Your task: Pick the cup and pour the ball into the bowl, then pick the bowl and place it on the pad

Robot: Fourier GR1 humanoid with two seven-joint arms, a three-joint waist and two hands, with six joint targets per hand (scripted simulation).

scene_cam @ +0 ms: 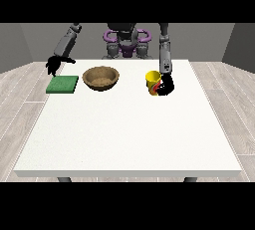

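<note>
A yellow cup (152, 79) with a red part at its side stands upright on the white table (129, 134), right of centre. The hand at the view's right (165, 85) is against the cup's right side, its fingers curled round it. I cannot see the ball. A brown wooden bowl (101, 78) sits left of the cup, on the table. A green square pad (63, 84) lies flat left of the bowl. The hand at the view's left (54, 64) hovers above the pad's far edge, away from the bowl, holding nothing, fingers hanging relaxed.
The robot's torso (125, 42) stands behind the table's far edge. The table's near half holds nothing. Wooden floor surrounds the table on all sides.
</note>
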